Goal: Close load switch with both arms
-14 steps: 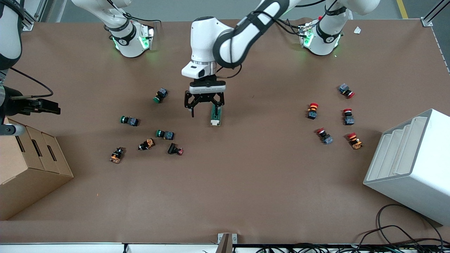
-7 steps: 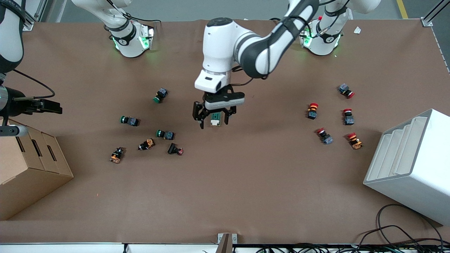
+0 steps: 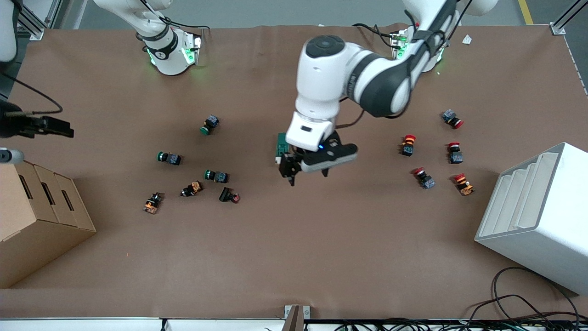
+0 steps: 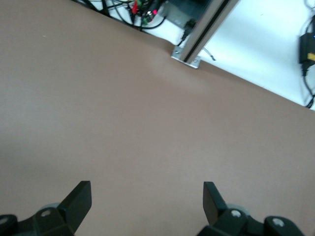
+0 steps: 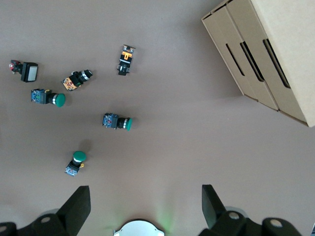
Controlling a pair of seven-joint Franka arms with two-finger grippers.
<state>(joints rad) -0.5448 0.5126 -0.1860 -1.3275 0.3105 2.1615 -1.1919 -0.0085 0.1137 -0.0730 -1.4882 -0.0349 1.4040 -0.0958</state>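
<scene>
The load switch (image 3: pixel 280 145) is a narrow dark-green block with a cream end, lying mid-table; the left arm's wrist hides part of it. My left gripper (image 3: pixel 308 175) is open and empty, tilted, high above the table beside the switch, on the side toward the left arm's end. The left wrist view shows its open fingers (image 4: pixel 78 199) over bare brown table only. My right gripper (image 3: pixel 59 128) is open and empty, held high over the right arm's end of the table. The right wrist view shows its spread fingers (image 5: pixel 78 204); the switch is out of that view.
Green-capped buttons (image 3: pixel 210 124) and orange and black parts (image 3: pixel 192 188) lie toward the right arm's end, also in the right wrist view (image 5: pixel 117 121). Red-capped buttons (image 3: pixel 408 145) lie toward the left arm's end. A cardboard box (image 3: pixel 41 216) and a white bin (image 3: pixel 537 216) stand at the two ends.
My left gripper has come off the load switch and swung toward the left arm's end and the front camera, open and empty. The switch stays on the table. The right gripper rose slightly.
</scene>
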